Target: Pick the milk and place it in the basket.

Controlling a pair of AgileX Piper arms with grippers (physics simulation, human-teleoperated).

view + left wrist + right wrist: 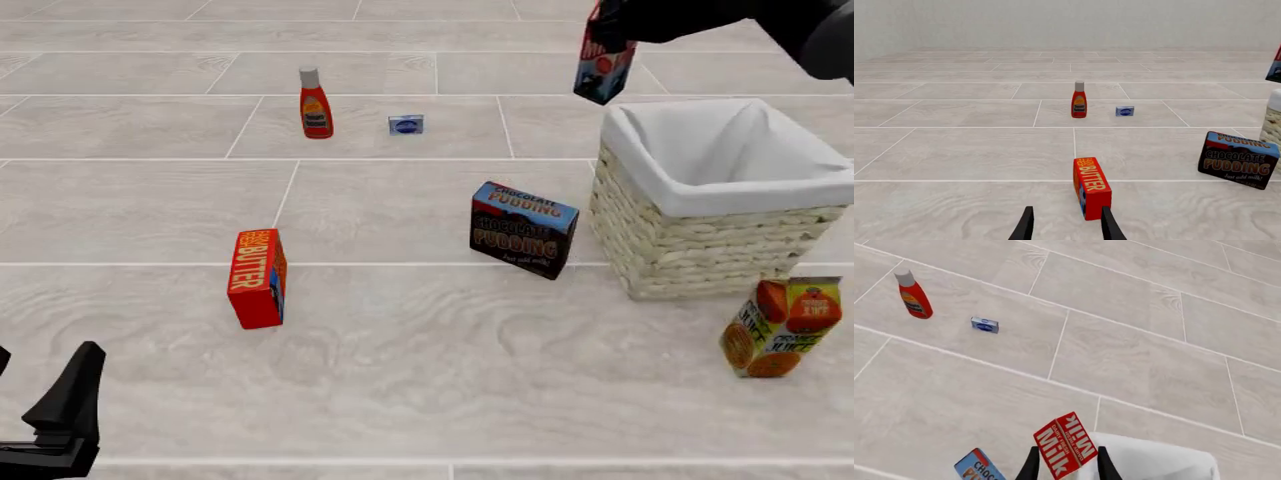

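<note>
The milk (603,62), a slim red, white and dark blue carton, hangs tilted in my right gripper (609,28), which is shut on its top, above the far left edge of the basket (707,235). In the right wrist view the red milk carton (1065,444) sits between the fingers, above the basket's white lining (1154,460). The basket is pale wicker with a white cloth lining and stands at the right. My left gripper (54,420) is open and empty at the near left; in its own view the open fingers (1109,225) point toward the butter box.
A red butter box (258,278) stands left of centre. A chocolate pudding box (523,229) stands just left of the basket. An orange juice carton (781,327) stands in front of the basket. A red sauce bottle (315,104) and a small blue box (406,124) stand farther back.
</note>
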